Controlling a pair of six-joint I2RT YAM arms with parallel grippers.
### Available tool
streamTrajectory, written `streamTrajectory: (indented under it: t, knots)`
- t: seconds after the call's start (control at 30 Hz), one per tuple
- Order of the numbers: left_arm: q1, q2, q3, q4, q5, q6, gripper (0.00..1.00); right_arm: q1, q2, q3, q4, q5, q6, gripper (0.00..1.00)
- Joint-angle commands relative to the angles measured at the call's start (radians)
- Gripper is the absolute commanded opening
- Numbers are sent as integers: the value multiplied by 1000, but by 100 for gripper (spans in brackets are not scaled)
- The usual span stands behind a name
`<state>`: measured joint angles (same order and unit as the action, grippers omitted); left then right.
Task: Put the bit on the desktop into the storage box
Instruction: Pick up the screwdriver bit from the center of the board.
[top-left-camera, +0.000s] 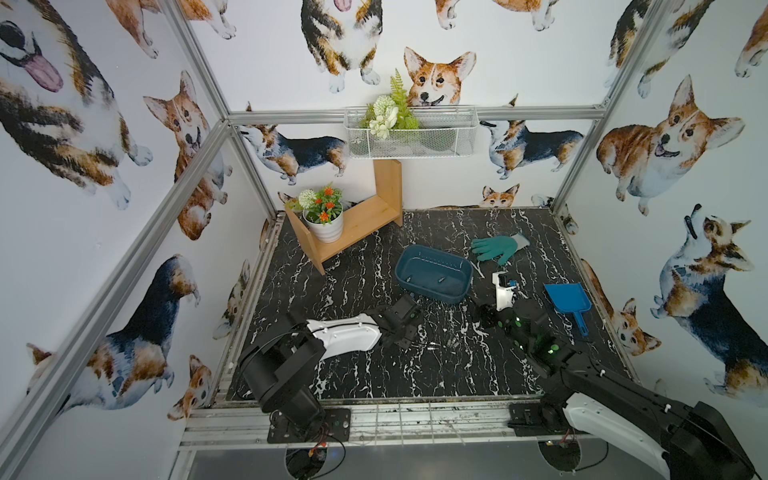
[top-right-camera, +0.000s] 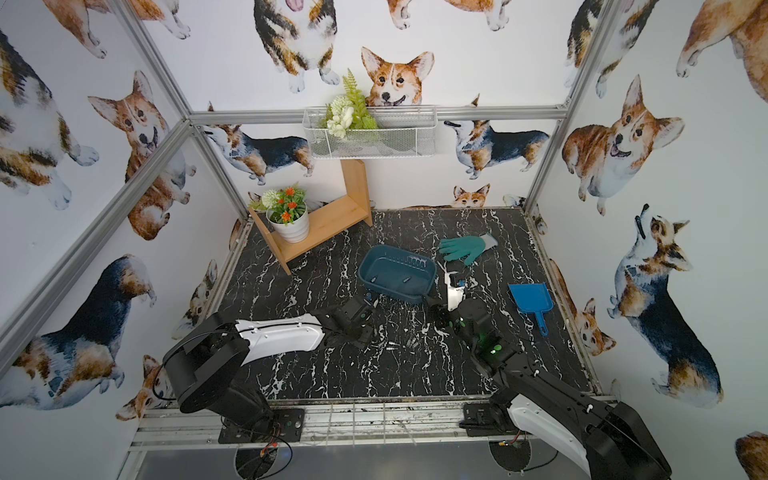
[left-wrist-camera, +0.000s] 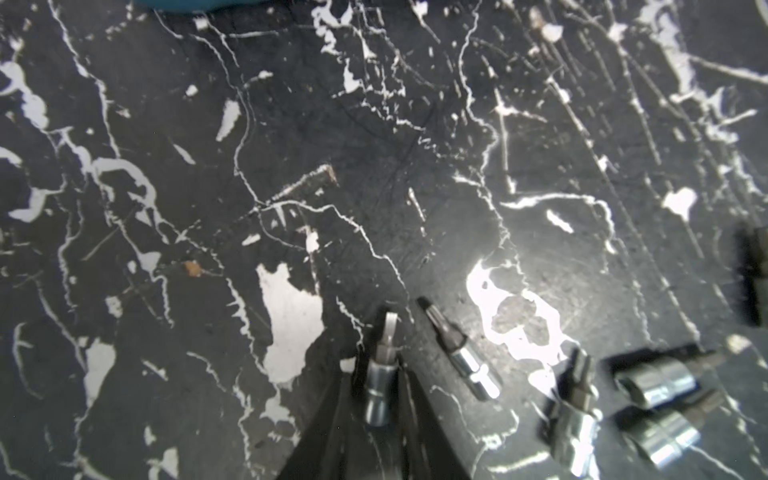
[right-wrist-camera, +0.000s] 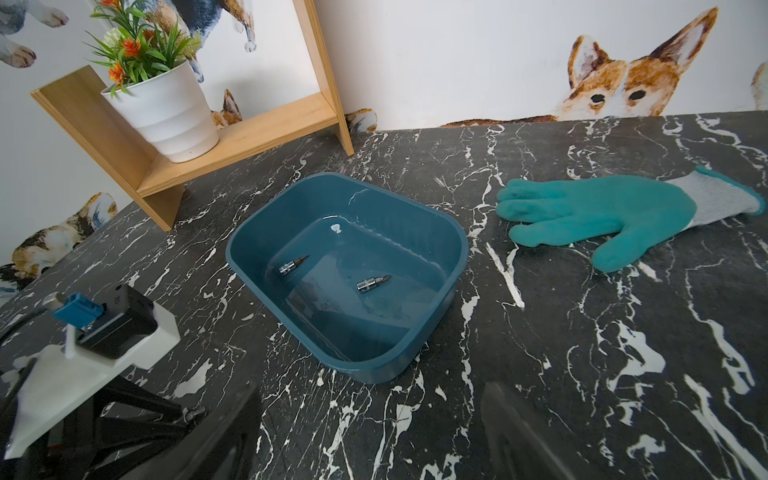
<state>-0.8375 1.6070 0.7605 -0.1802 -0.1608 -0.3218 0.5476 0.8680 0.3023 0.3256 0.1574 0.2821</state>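
In the left wrist view my left gripper (left-wrist-camera: 380, 359) is shut on a small silver bit (left-wrist-camera: 379, 386), which lies low on the black marble desktop (left-wrist-camera: 208, 208). Several more bits lie loose beside it, the nearest (left-wrist-camera: 461, 351) just clear of the fingers and others (left-wrist-camera: 656, 380) farther off. The teal storage box (top-left-camera: 440, 297) (top-right-camera: 399, 296) stands mid-desktop beyond both arms. In the right wrist view two bits (right-wrist-camera: 293, 264) (right-wrist-camera: 372, 284) rest on its floor. My right gripper (right-wrist-camera: 372, 415) stands open just in front of the box's near wall (right-wrist-camera: 374, 370), with nothing between its fingers.
A green glove (top-left-camera: 498, 247) lies behind and right of the box. A blue dustpan (top-left-camera: 567, 297) sits at the right. A wooden shelf (top-left-camera: 365, 220) with a white flower pot (top-left-camera: 326, 228) stands at the back left, and a wire basket (top-left-camera: 440, 141) hangs on the back wall.
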Motion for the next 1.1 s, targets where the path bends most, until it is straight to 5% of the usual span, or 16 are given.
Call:
streamTrajectory:
  t: [0.0, 1.07]
  knots:
    - [-1, 15, 4, -33, -17, -5, 25, -1, -1, 0, 35, 2, -1, 88]
    - [-4, -77, 51, -34, -32, -25, 8, -2, -12, -2, 30, 7, -1, 88]
